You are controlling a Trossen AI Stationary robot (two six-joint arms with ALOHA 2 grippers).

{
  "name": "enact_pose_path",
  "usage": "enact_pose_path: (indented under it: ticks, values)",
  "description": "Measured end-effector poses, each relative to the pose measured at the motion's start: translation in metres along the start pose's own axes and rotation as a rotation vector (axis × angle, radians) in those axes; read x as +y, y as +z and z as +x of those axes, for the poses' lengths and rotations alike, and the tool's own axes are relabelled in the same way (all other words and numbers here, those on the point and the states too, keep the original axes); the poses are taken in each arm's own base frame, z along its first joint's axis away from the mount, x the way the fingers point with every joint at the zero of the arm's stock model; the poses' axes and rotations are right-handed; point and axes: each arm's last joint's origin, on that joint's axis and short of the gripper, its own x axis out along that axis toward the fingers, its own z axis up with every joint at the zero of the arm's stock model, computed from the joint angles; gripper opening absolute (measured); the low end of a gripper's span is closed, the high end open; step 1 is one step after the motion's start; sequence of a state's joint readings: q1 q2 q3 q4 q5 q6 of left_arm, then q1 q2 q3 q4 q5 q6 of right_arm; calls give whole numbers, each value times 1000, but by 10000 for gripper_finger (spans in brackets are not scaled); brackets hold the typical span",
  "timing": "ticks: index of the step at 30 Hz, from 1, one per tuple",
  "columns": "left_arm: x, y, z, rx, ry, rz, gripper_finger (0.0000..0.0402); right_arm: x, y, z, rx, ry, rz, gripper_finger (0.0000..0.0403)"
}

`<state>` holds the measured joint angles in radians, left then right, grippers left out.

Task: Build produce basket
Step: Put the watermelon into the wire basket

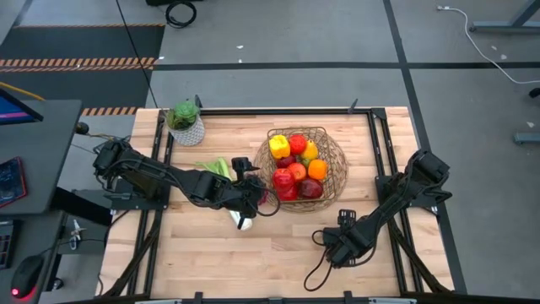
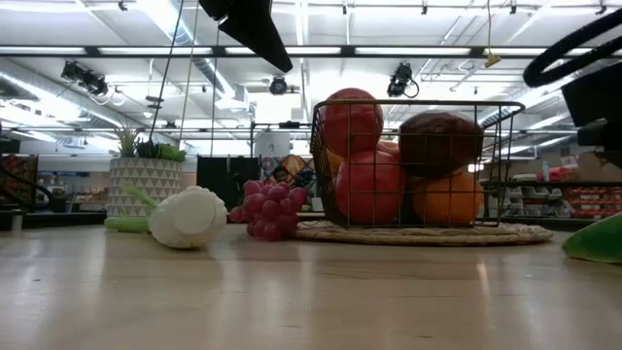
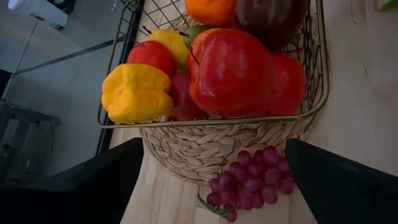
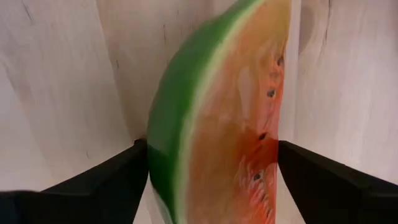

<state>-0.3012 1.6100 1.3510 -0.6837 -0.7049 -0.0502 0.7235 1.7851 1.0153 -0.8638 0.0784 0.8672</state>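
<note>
Beside the basket [image 1: 333, 173], grapes [image 3: 252, 182] under released left gripper [image 1: 256, 200], right gripper [image 1: 342, 243] loosely straddling watermelon slice [image 4: 217, 124]

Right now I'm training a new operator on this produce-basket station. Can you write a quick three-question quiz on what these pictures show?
1. True or false: the bunch of purple grapes lies on the wooden table outside the rectangular wire basket.
2. Which gripper has the green-rinded watermelon slice between its fingers: A left gripper, B right gripper?
3. Fill in: the white-headed leek lies beside the ____ of the basket, on the table.

Key: 1 true; 2 B; 3 outside.
</note>
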Motion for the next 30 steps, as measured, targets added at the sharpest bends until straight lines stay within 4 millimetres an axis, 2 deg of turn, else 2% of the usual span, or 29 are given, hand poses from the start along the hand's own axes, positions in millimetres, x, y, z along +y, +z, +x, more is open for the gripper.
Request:
enact_pose_path:
  ticks: [12,24,30]
  values:
    - [0,0,0,1,0,1,400,1,2,-1,31,14,-34,311]
    - [0,0,0,2,0,2,400,13,19,-40,-26,37,-157,308]
    - [0,-3,0,22,1,16,400,9,26,-65,-87,35,-168,307]
